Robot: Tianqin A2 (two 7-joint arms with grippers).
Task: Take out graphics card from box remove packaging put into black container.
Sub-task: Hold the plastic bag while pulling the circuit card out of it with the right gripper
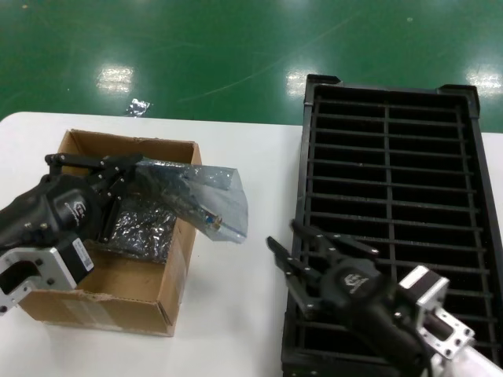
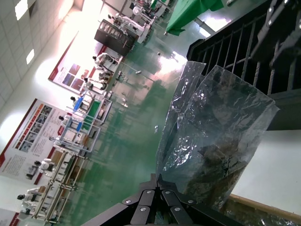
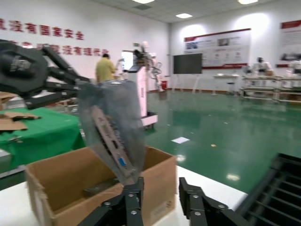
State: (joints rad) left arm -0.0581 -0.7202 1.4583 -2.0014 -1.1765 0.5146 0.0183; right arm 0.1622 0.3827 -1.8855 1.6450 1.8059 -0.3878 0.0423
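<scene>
Head view — left gripper (image 1: 130,169) jaws pinch the packaging (image 1: 200,196); right gripper (image 1: 295,255) jaws spread, empty.

Graphics card (image 1: 206,210) still sealed in translucent grey-blue packaging (image 1: 200,192), tilted, raised over the right wall of the open brown box (image 1: 118,294). Box near the bench's left edge; black container (image 1: 393,204), slotted, along the right edge.

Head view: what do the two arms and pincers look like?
Both alike: left pincer and right pincer are matte black linkage fingers on rounded black housings with a white logo, mounted behind on silver metal brackets with a black-and-silver motor block.
</scene>
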